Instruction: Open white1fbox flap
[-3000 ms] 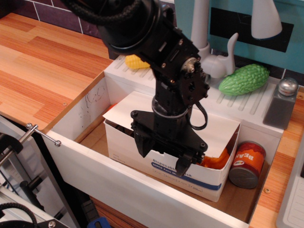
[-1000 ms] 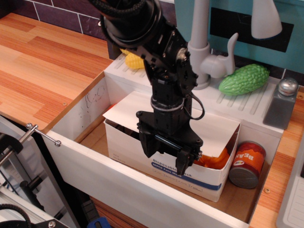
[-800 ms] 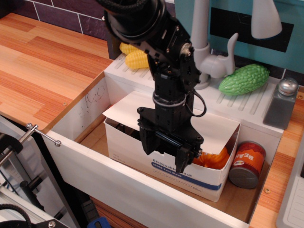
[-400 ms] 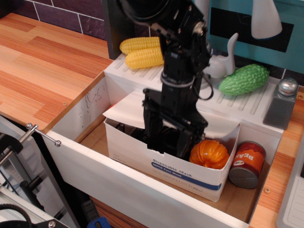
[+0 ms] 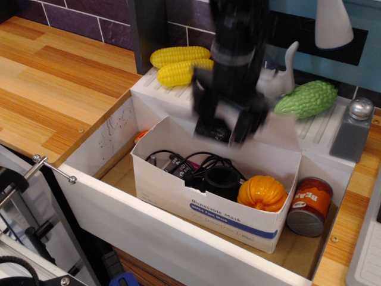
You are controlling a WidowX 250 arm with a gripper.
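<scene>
The white1fbox (image 5: 208, 201), with a blue "Disposable Mask" band on its front side, stands inside the white basin (image 5: 149, 233). Its top is open and shows black cables, a black round object (image 5: 221, 180) and an orange toy pumpkin (image 5: 262, 193). The white1fbox flap (image 5: 271, 154) stands up along the box's back edge, leaning toward the basin's rear wall. My gripper (image 5: 223, 128) is motion-blurred, raised above the back of the box in front of the flap. Its two fingers stand apart with nothing between them.
A red can (image 5: 309, 205) lies in the basin right of the box. Two yellow corn cobs (image 5: 178, 62), a green bumpy gourd (image 5: 306, 98), a white faucet (image 5: 280, 74) and a grey shaker (image 5: 352, 128) sit on the ledge behind. Wooden counter (image 5: 53, 83) lies left.
The flap lay over the box under my gripper. It has swung up and back, uncovering the contents. My gripper has risen out of the box toward the rear.
</scene>
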